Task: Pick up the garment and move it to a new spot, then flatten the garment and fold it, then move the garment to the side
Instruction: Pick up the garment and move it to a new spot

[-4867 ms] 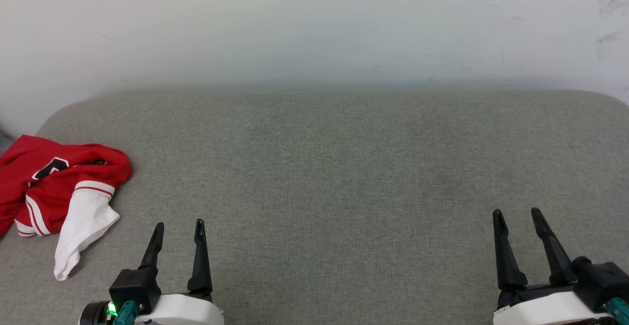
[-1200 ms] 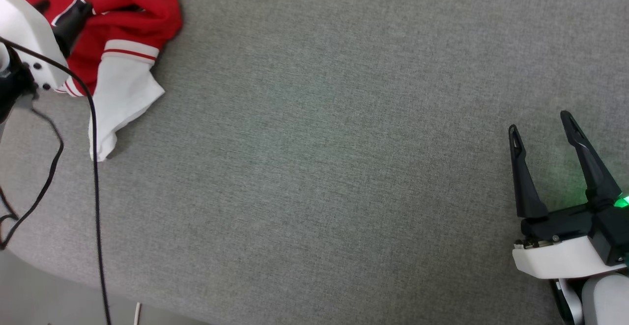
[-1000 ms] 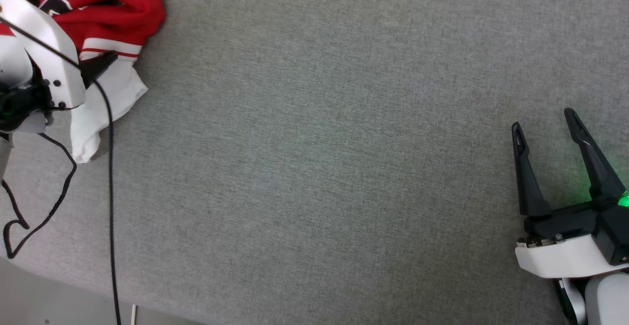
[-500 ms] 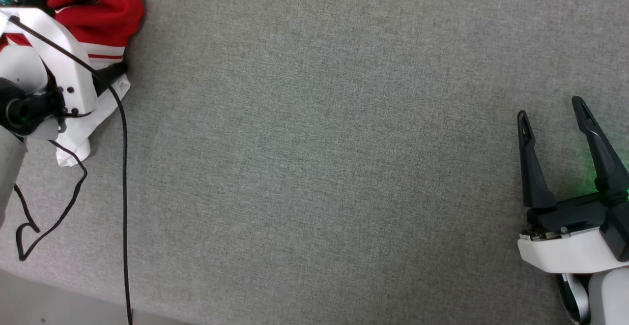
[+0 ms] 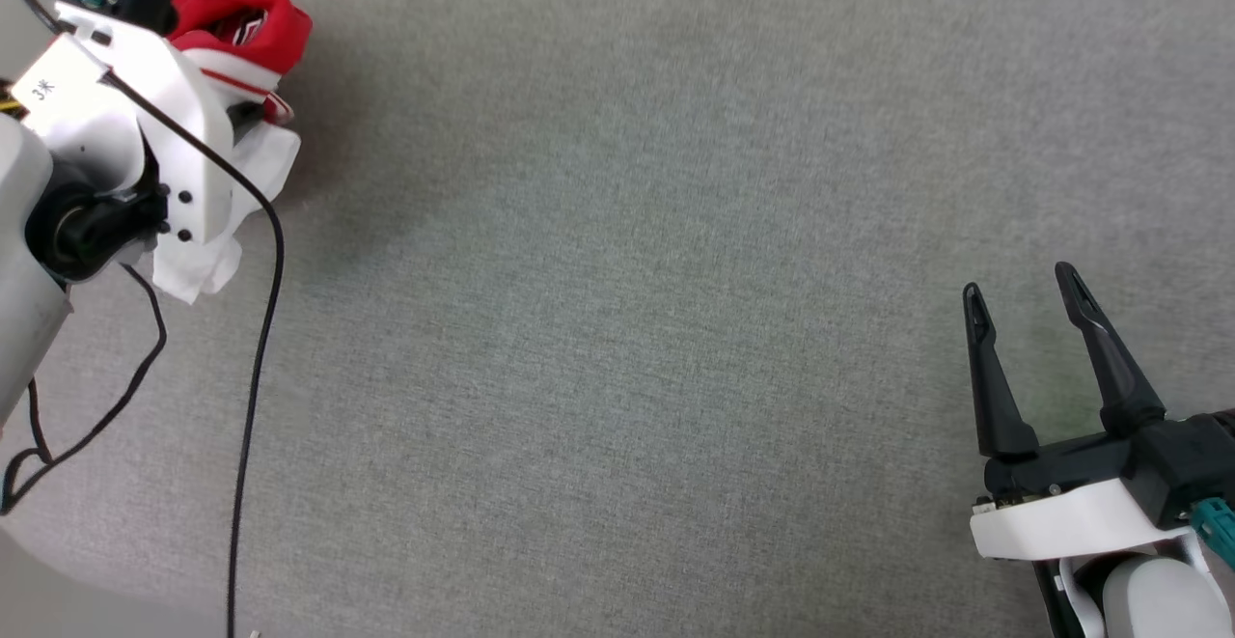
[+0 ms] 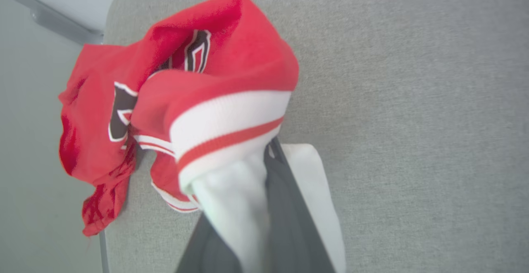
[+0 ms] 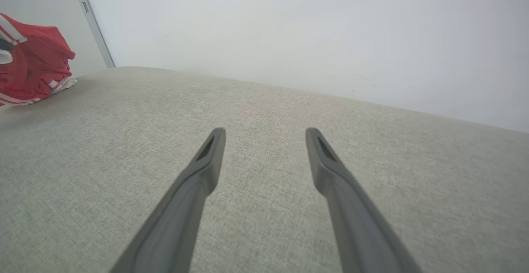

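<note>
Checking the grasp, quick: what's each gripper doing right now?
Left gripper: closed on the garment, at its white sleeve.
Right gripper: open, holding nothing.

One garment (image 6: pixel 215 79) — two hands (image 6: pixel 266 159) (image 5: pixel 1018 281), one grey surface (image 5: pixel 627 281)

Right hand (image 7: pixel 265 131) spread above grey cushion (image 7: pixel 103 141), garment (image 7: pixel 37 58) far left.

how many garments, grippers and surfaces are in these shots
garment: 1
grippers: 2 (left gripper, jaws shut on the garment's white sleeve; right gripper, jaws open)
grey surface: 1
total: 4
</note>
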You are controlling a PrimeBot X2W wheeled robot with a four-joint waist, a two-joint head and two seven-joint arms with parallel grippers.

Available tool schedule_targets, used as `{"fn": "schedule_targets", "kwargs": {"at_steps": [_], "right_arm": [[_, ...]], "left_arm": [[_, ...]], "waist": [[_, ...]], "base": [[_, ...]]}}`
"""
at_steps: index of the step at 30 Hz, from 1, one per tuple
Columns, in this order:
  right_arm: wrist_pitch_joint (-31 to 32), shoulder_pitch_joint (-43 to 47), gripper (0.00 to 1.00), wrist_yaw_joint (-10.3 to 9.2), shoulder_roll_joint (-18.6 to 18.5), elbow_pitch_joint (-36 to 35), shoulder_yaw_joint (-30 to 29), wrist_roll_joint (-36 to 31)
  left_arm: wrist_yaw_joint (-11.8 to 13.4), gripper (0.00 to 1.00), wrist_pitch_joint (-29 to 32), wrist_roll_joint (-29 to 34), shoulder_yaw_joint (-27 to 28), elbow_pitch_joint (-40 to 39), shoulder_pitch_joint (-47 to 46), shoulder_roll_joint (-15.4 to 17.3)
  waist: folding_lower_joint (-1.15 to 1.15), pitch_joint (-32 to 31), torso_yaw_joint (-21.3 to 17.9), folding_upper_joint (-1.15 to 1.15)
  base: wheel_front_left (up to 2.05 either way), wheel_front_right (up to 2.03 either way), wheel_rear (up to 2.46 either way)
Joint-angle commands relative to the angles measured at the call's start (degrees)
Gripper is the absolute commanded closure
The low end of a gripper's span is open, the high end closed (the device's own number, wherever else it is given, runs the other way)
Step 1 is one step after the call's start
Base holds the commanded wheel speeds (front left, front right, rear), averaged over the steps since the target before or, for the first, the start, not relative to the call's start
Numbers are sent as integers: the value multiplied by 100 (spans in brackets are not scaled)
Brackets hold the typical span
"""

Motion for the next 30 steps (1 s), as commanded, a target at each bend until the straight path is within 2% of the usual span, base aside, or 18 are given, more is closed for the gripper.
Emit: {"fn": "schedule_targets", "kwargs": {"at_steps": [1,5,12,21,30], "right_arm": [[-14,50,0,-6,50,24,-34,83],[-14,73,0,-6,109,79,-36,147],[-14,49,0,-6,156,114,-36,289],[-14,-163,0,-6,158,69,-207,662],[-14,-282,0,-5,157,-1,-546,783]], "left_arm": [[-1,100,-61,60,-116,-208,-131,71],[-2,100,-127,176,-417,-761,-315,147],[-1,100,-163,411,-892,-1509,-621,-138],[-2,100,-329,784,-1535,-2186,-1029,-1021],[-2,100,-467,1125,-1767,-2257,-942,-2573]], "waist": [[0,-315,-56,0],[0,-538,-147,0],[0,-684,-459,0],[0,-449,-1076,0],[0,-129,-1381,0]], "base": [[0,0,0],[0,0,0],[0,0,0],[0,0,0],[0,0,0]]}}
